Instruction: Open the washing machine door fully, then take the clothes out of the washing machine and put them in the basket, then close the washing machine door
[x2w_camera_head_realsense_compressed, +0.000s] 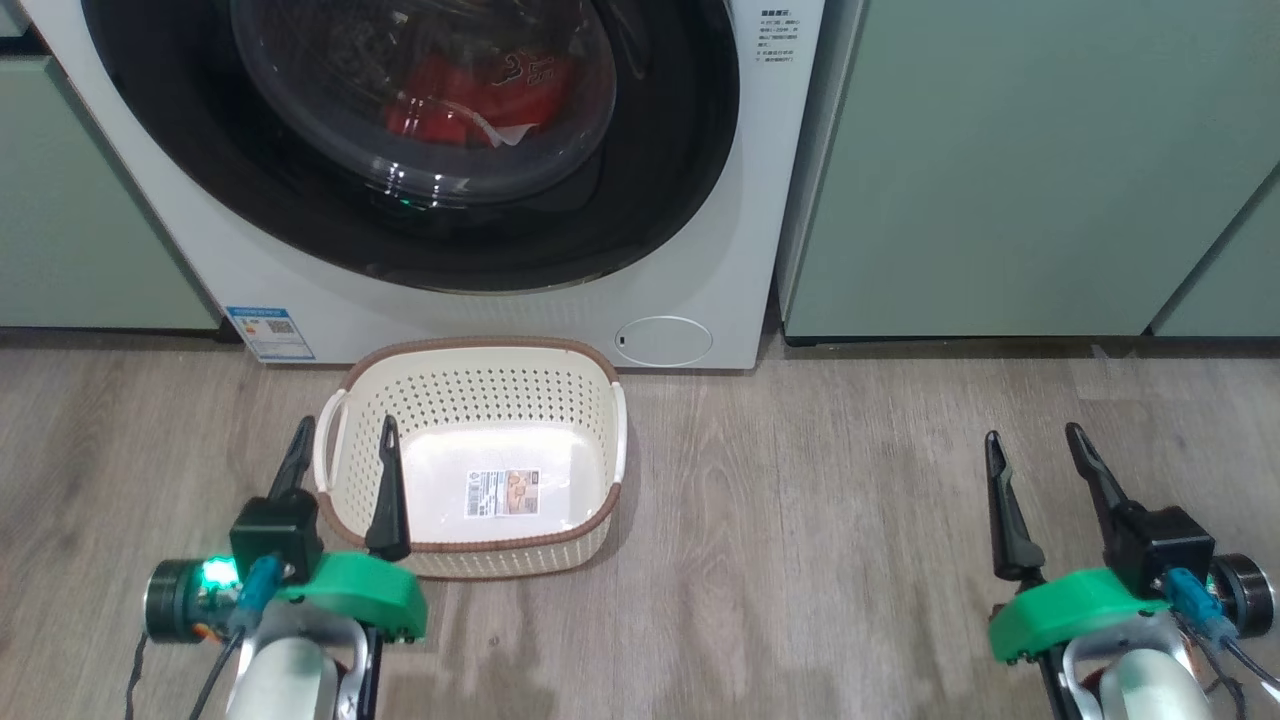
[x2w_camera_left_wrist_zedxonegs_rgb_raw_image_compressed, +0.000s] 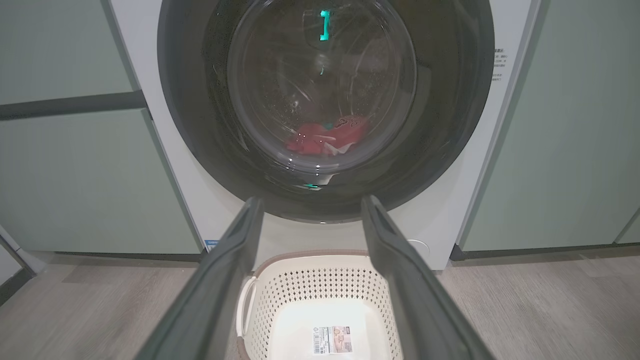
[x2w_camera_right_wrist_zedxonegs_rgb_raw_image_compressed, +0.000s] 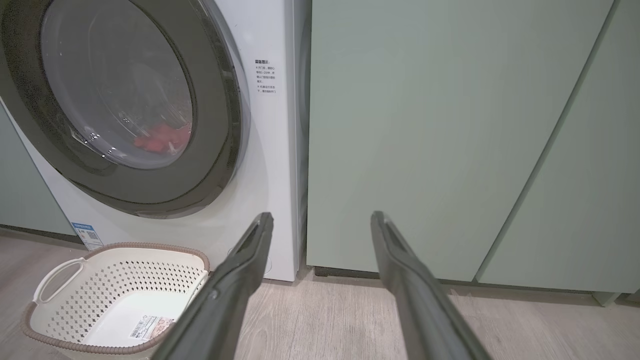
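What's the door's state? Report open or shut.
Shut: the door sits flush against the machine, clothes visible through its glass.

From my remote seat, the basket (x2w_camera_head_realsense_compressed: 480, 400) stands on the floor (x2w_camera_head_realsense_compressed: 800, 500) just before the washing machine (x2w_camera_head_realsense_compressed: 700, 260), the clothes (x2w_camera_head_realsense_compressed: 450, 95) lie inside behind its door (x2w_camera_head_realsense_compressed: 665, 150), and cabinets (x2w_camera_head_realsense_compressed: 1000, 170) flank it left and right.
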